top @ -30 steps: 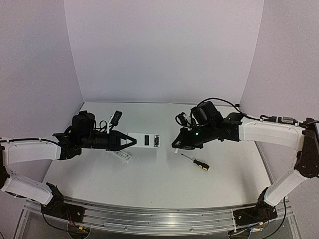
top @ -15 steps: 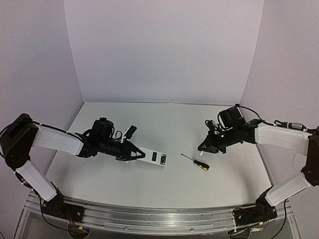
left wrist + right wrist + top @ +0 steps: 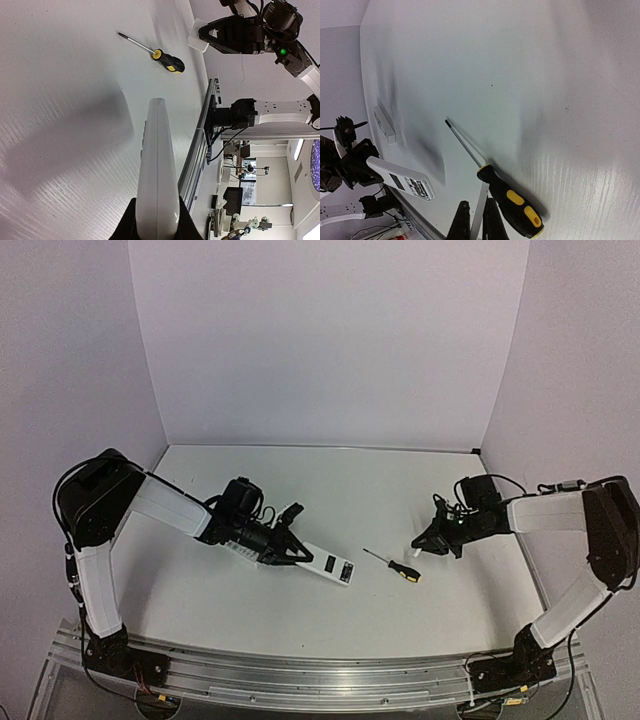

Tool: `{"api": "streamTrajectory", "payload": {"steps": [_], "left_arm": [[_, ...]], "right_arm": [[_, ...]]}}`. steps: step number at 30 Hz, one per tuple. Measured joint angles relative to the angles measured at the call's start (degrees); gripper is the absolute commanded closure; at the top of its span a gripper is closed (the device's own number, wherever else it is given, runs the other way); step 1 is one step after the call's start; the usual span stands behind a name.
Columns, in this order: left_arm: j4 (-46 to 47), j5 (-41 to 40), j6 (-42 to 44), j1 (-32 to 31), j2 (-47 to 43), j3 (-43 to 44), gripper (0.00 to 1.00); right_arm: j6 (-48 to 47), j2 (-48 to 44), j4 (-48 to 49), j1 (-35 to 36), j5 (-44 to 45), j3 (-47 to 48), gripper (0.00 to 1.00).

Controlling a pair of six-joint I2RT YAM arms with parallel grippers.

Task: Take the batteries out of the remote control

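**A:** Entry one, remote control [image 3: 328,563]?

**B:** Long white body with dark marks on its upward face. One end is pinched in the left gripper [image 3: 292,552]. The rest sticks out toward the middle of the surface [image 3: 330,490] and is held above it, with a shadow underneath.

**A:** Batteries?

**B:** Too small to make out. I cannot tell whether they sit in the remote control.

**A:** Right gripper [image 3: 424,543]?

**B:** Fingers pressed together on a small white cover piece [image 3: 199,39], low over the right side of the surface.

**A:** Loose items?

**B:** One screwdriver [image 3: 393,566] with a yellow-and-black handle. It lies flat between the two grippers and touches neither, its shaft end nearer the remote control. One slim white remote [image 3: 385,126] lies flat on the surface beside the left gripper.
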Motion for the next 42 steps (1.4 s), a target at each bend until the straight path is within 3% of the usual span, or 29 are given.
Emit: {"api": "streamTrajectory", "payload": {"steps": [8,16,22,23,24,25,29,35,40,42], "left_arm": [[-4.92,-0.36,1.22,0.00,3.34,3.17,0.93],[-9.06,-2.80,2.85,0.01,3.86,5.55,0.62],[-13.31,-6.89,4.27,0.25,3.95,5.61,0.45],[-14.08,-7.76,4.50,0.29,3.95,5.62,0.34],[-14.82,-8.44,4.55,0.34,3.95,5.63,0.11],[-15.30,-8.43,4.91,0.37,3.93,5.76,0.01],[-17.38,-11.72,5.61,0.25,2.01,7.83,0.00],[-22.72,-20.55,5.94,0.42,0.17,9.14,0.00],[-28.61,-29.93,5.28,0.42,-3.22,9.29,0.00],[-30.41,-33.40,4.65,0.42,-5.51,9.29,0.00]], "right_arm": [[0.41,4.26,2.67,-0.45,1.44,-1.48,1.00],[1.30,4.69,3.93,-0.99,2.85,-4.07,1.00],[2.66,4.38,5.79,-1.42,2.60,-5.44,0.92],[2.85,4.27,6.01,-1.53,2.60,-5.72,0.89],[2.98,4.15,6.12,-1.60,2.92,-6.04,0.87],[3.20,4.07,6.09,-1.73,3.25,-6.54,0.86],[3.98,2.84,5.89,-2.47,3.61,-8.43,0.77],[4.60,-0.53,3.80,-2.87,4.99,-9.41,0.50],[3.62,-6.65,-4.42,-2.86,10.95,-9.85,0.23],[2.70,-9.66,-8.52,-2.87,13.70,-9.85,0.17]]}}
